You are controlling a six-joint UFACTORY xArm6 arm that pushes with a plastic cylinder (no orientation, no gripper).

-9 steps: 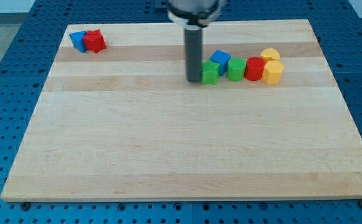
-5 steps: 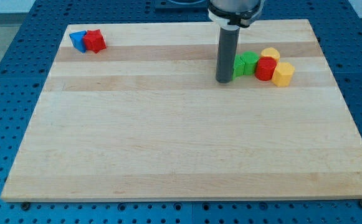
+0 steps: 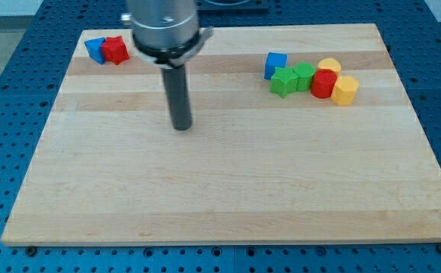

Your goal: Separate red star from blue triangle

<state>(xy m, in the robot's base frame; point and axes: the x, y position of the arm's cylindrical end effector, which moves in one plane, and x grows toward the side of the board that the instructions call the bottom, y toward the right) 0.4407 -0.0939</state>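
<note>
The red star (image 3: 115, 50) and the blue triangle (image 3: 94, 49) sit touching each other at the board's top left corner, the triangle on the left. My tip (image 3: 181, 127) rests on the bare board left of centre, well below and to the right of that pair, touching no block.
A cluster lies at the view's top right: a blue cube (image 3: 275, 64), a green star (image 3: 283, 81), a green block (image 3: 305, 76), a red cylinder (image 3: 324, 83), a yellow cylinder (image 3: 329, 67) and a yellow hexagon block (image 3: 345, 89). The wooden board (image 3: 228, 189) sits on a blue perforated table.
My tip first moved right against the cluster, shoving the green blocks and the others rightward, then swept far left and down to the board's middle left. The red star and blue triangle have not moved.
</note>
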